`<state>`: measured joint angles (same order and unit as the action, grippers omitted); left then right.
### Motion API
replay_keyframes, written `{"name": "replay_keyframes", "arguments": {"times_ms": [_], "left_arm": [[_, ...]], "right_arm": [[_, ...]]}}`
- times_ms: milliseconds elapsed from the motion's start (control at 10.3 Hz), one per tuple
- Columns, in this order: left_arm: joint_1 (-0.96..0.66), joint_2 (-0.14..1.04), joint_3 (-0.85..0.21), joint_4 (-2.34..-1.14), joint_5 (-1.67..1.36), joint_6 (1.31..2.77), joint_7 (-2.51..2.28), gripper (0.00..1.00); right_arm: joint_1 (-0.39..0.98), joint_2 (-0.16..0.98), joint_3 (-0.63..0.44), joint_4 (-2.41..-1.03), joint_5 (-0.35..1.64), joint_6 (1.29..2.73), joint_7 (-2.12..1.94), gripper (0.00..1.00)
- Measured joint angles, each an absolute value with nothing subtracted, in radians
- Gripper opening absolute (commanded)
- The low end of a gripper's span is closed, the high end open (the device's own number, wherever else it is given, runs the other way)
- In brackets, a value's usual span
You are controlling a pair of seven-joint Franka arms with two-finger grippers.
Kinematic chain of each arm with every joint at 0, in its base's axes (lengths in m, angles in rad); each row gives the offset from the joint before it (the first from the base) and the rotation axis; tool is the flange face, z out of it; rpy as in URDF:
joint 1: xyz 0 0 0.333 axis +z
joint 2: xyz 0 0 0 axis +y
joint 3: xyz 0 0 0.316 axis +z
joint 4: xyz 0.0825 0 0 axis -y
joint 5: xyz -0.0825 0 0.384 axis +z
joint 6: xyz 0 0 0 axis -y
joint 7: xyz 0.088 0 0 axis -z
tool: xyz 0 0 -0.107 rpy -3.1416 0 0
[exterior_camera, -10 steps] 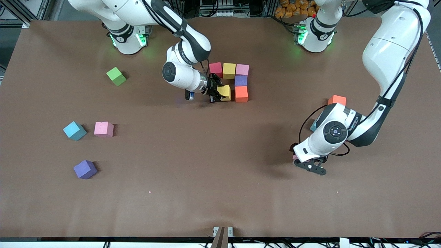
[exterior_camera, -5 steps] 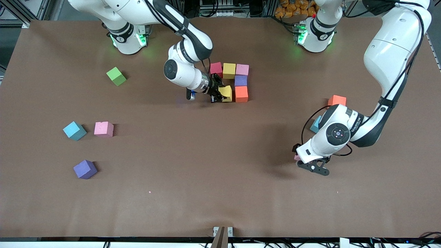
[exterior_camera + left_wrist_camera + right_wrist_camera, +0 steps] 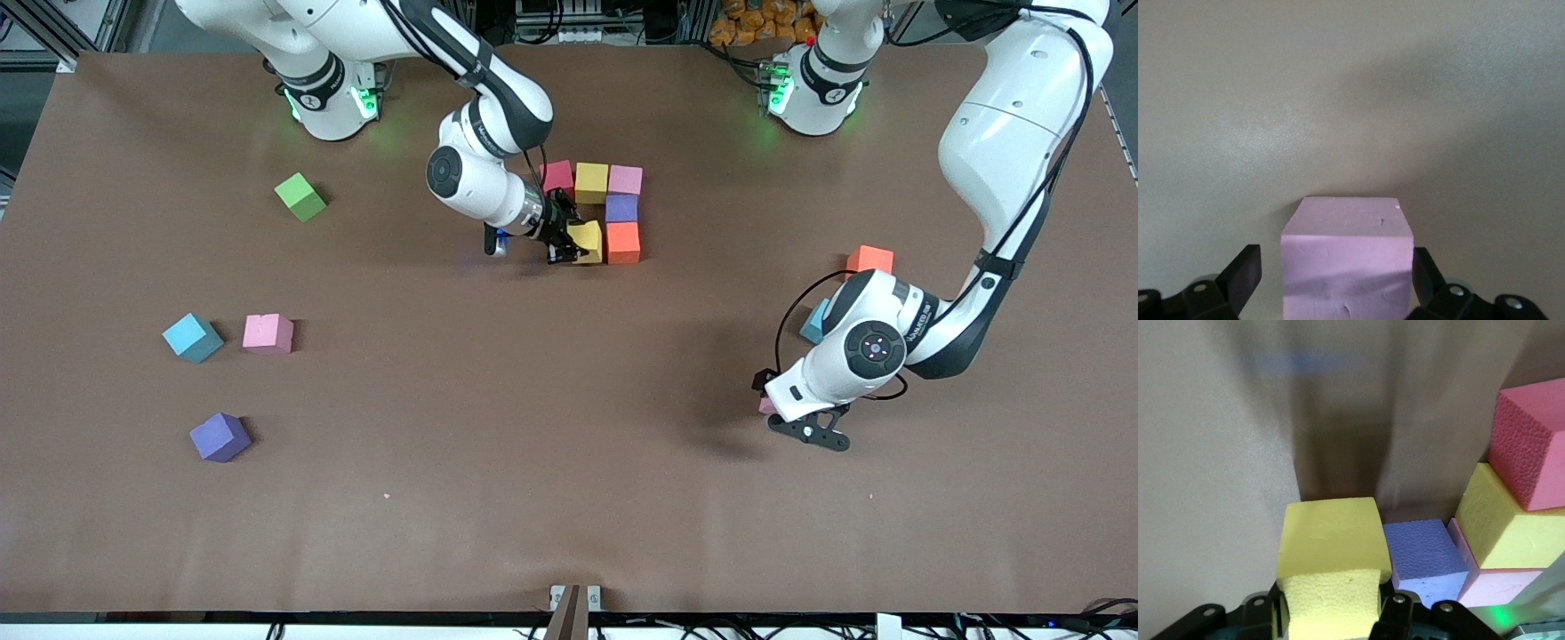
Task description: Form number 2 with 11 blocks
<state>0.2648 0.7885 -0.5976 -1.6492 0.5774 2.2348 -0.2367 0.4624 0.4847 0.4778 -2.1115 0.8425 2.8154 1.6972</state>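
The right pincer (image 3: 569, 243) is clamping a yellow block (image 3: 585, 240) and holding it low, just beside the orange block (image 3: 623, 242), on the side toward the right arm's end of the counter (image 3: 498, 462). That orange block is closing the figure's column under the purple block (image 3: 621, 208) and the pink block (image 3: 625, 179), with the top row running through a second yellow block (image 3: 591, 181) to the red block (image 3: 557, 177). The move appears to turn on this gap: the held block is sitting slightly skewed and needs squaring flush against the orange one to continue the middle bar. The left pincer (image 3: 1338, 293) is standing with its fingers apart, straddling a loose pink block (image 3: 1347, 267) without touching it, toward the left arm's end. Other blocks (image 3: 222, 356) are lying scattered toward the right arm's end, nearer the front camera.
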Motion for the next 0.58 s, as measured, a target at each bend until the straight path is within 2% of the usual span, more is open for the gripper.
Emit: {"name": "replay_keyframes", "arguments": {"times_ms": [97,194,291,484,581], "left_arm": [[0.266,0.789,-0.597,-1.651,0.577,2.235,-0.237,0.89],[0.267,0.789,-0.597,-1.652,0.577,2.234,-0.239,0.2],[0.267,0.789,-0.597,-1.654,0.577,2.234,-0.241,0.1],[0.267,0.788,-0.597,-1.655,0.575,2.229,-0.249,0.0],[0.267,0.788,-0.598,-1.655,0.575,2.228,-0.272,0.0]], "right_arm": [[0.467,0.486,0.478,-2.111,0.843,2.824,1.697,0.0],[0.469,0.489,0.478,-2.111,0.843,2.831,1.697,0.0],[0.469,0.494,0.478,-2.111,0.843,2.833,1.703,0.0],[0.469,0.502,0.476,-2.111,0.843,2.836,1.716,0.0],[0.469,0.505,0.476,-2.111,0.843,2.837,1.718,0.0]]}}
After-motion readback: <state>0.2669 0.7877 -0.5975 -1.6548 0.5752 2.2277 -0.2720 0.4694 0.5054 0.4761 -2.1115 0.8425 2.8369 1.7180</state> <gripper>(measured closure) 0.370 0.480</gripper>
